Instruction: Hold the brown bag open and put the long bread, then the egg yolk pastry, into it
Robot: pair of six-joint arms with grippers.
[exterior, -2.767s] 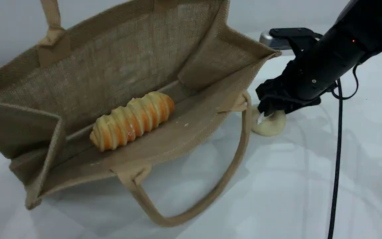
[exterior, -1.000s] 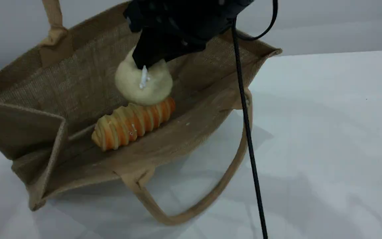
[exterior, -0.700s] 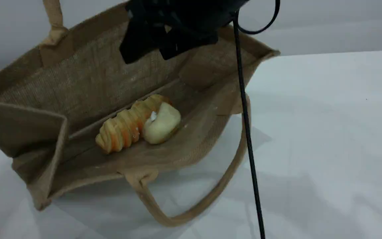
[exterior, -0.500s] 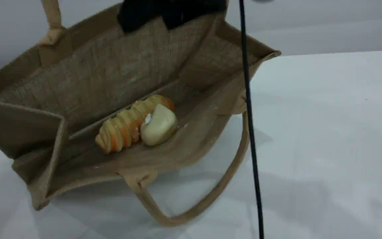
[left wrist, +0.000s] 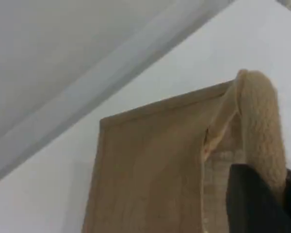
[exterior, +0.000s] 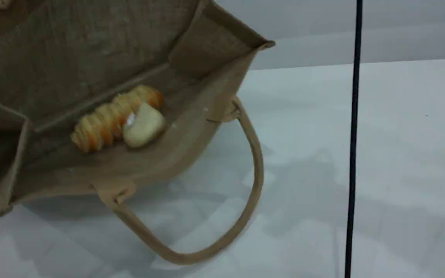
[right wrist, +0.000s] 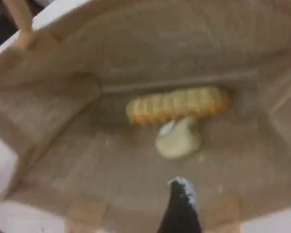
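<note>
Bag: big tan woven jute tote [exterior: 91, 50] lies tipped on my white table [exterior: 381, 154], mouth open, one loop handle [exterior: 255, 170] drooping.
Bread: ridged orange-and-yellow long loaf [exterior: 108, 117] sits inside.
Pastry: small pale round ball [exterior: 143, 125] touching the loaf.
Left claw [left wrist: 254, 204]: clamped on the other handle [left wrist: 262, 121].
Right claw [right wrist: 182, 204]: above the bag; can't tell its spread.

No readable text, labels or numbers anywhere.

Scene view slanting down across table [exterior: 400, 154]; right wrist view straight down into brown bag [right wrist: 63, 145], shared; left wrist view close against handle [left wrist: 262, 121]
</note>
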